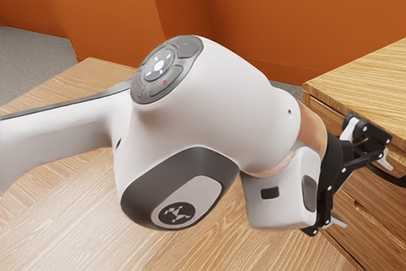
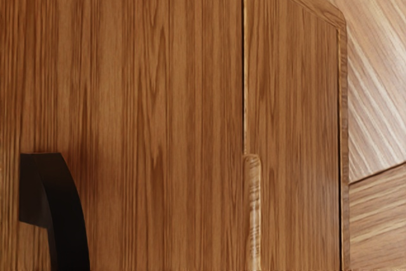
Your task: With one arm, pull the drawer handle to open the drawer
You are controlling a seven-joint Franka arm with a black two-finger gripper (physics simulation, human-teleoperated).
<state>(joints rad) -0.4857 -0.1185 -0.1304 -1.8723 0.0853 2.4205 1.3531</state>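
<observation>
— From the side, where is the black two-finger gripper (image 1: 373, 147)?
— Close against the front of the light-brown wooden drawer cabinet (image 1: 355, 84), just under its top, because the part to pull is mounted there. Whether it grasps or is released, I cannot tell.
— And from the hand's camera?
— The brown wooden drawer front (image 2: 158, 93) is very near, and the black curved drawer handle (image 2: 54, 214) is just by the hand. The drawer seems not opened yet.
</observation>
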